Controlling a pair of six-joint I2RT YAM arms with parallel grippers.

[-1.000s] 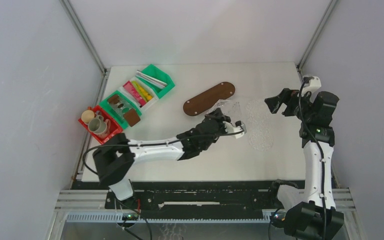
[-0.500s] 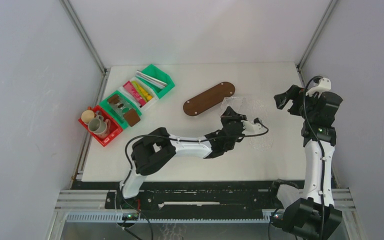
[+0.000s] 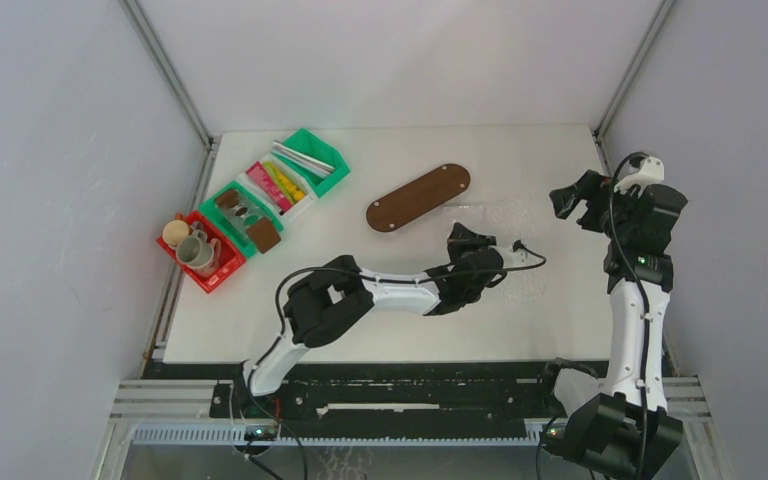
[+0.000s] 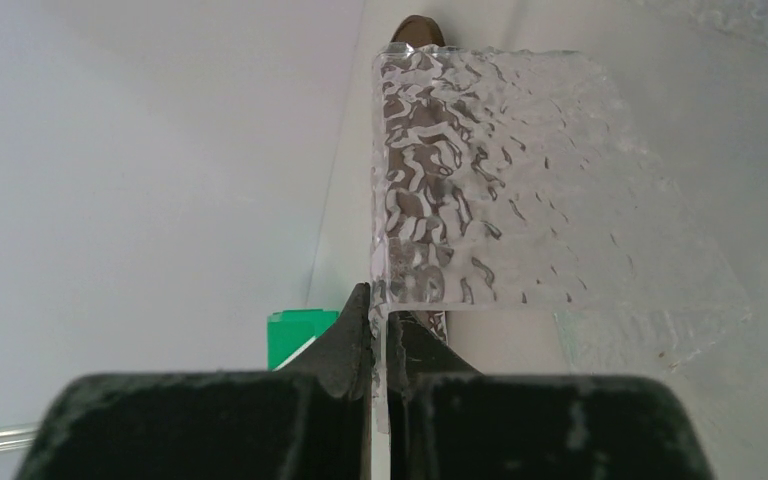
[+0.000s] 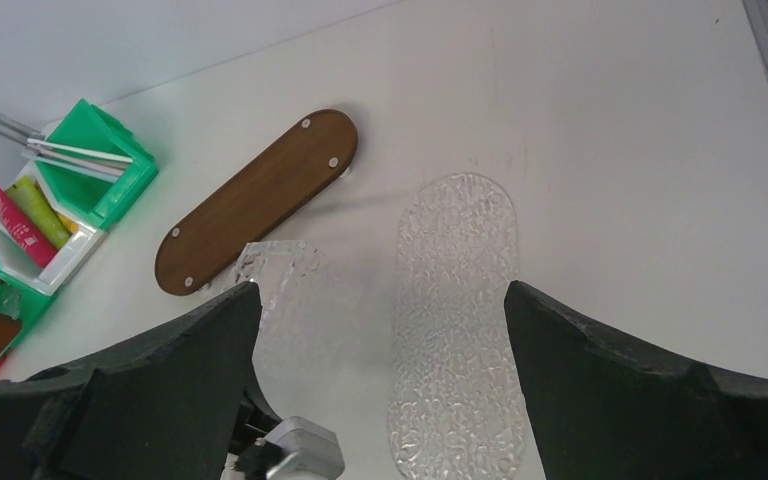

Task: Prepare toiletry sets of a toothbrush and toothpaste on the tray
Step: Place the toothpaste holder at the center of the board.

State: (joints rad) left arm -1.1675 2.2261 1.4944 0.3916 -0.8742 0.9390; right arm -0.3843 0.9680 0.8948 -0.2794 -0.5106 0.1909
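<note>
My left gripper (image 4: 380, 300) is shut on the edge of a clear, ripple-textured tray (image 4: 490, 190), holding it on edge above the table; it stands right of centre (image 3: 460, 235) in the top view. A brown wooden oval tray (image 3: 418, 197) lies just behind it. A clear oval tray (image 5: 455, 320) lies flat under my right gripper (image 5: 380, 300), which hangs open and holds nothing. White toothbrushes (image 3: 305, 160) lie in a green bin. Pink and yellow toothpaste tubes (image 3: 278, 185) fill the bin beside it. Cups (image 3: 192, 248) stand in a red bin.
The bins sit in a diagonal row at the table's far left, another green bin (image 3: 240, 212) among them. A metal frame post (image 3: 165, 65) runs along the left wall. My left arm (image 3: 390, 295) stretches across the table's middle.
My left arm has reached further right, carrying the clear tray with it. My right gripper drew back to the right about a second ago and has held still since.
</note>
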